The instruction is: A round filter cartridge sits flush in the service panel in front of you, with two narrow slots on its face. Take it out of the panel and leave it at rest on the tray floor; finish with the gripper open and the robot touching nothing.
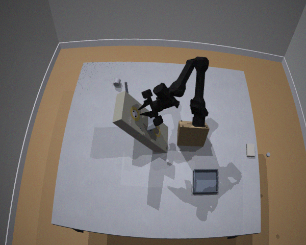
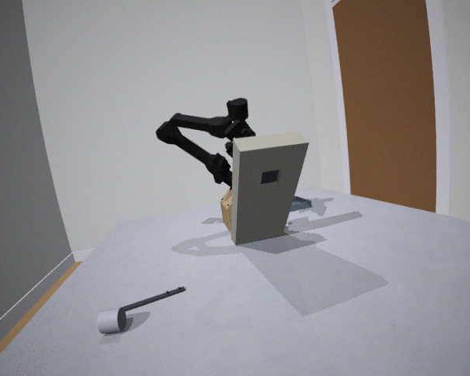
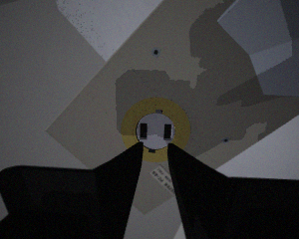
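The round grey-white filter cartridge (image 1: pixel 134 113) (image 3: pixel 155 135) sits in a yellow ring on the pale panel (image 1: pixel 127 102) (image 2: pixel 263 214) (image 3: pixel 90 117). Its two dark slots stand side by side in the wrist view. My gripper (image 1: pixel 139 112) (image 3: pixel 154 146) is partly open and empty, its tips a narrow gap apart. They point at the panel face and show just below the slots in the wrist view. Whether they touch the face cannot be told. The panel hides the fingers in the exterior view. The tray (image 1: pixel 205 170) (image 2: pixel 301 203) holds nothing that I can see.
A grey-blue flap (image 1: pixel 151 128) stands out from the panel beside a second yellow ring (image 1: pixel 157 131). The wooden base block (image 1: pixel 192 135) stands between panel and tray. A white cylinder (image 1: pixel 117 82) (image 2: pixel 110 320) and dark rod (image 1: pixel 126 87) (image 2: pixel 154 298) lie near one end of the panel. A white block (image 1: pixel 250 149) lies at the right edge.
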Tool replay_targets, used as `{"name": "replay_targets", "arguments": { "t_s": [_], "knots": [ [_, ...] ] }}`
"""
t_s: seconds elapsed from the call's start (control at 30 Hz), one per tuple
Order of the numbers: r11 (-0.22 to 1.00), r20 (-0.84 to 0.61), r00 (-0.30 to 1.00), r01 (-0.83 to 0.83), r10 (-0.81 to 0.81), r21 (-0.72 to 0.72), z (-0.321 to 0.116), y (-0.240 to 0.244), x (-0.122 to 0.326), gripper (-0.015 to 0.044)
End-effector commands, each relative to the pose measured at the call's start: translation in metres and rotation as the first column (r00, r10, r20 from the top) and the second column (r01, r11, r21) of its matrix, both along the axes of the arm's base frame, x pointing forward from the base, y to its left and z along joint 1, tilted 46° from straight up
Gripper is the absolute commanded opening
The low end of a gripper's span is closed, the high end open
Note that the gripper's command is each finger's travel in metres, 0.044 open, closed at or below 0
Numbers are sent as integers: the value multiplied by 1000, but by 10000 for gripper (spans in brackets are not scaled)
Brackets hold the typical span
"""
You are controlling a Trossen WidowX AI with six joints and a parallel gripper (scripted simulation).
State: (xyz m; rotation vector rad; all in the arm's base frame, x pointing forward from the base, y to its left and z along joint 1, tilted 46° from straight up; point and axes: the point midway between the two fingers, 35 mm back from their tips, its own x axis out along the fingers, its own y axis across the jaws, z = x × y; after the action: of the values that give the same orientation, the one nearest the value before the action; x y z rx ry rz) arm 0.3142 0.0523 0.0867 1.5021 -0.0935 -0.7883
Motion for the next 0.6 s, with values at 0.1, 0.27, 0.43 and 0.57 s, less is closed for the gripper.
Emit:
{"name": "replay_targets", "arguments": {
  "t_s": [0.1,0.27,0.43,0.57],
  "knots": [
    [1000,-6,1000,-2,2,-4,-6,-7,8,110],
    [1000,-3,1000,-3,3,-7,-9,-12,14,110],
    [1000,0,1000,-4,4,-10,-10,-16,18,110],
    [1000,0,1000,-4,4,-10,-11,-16,17,110]
  ]
}}
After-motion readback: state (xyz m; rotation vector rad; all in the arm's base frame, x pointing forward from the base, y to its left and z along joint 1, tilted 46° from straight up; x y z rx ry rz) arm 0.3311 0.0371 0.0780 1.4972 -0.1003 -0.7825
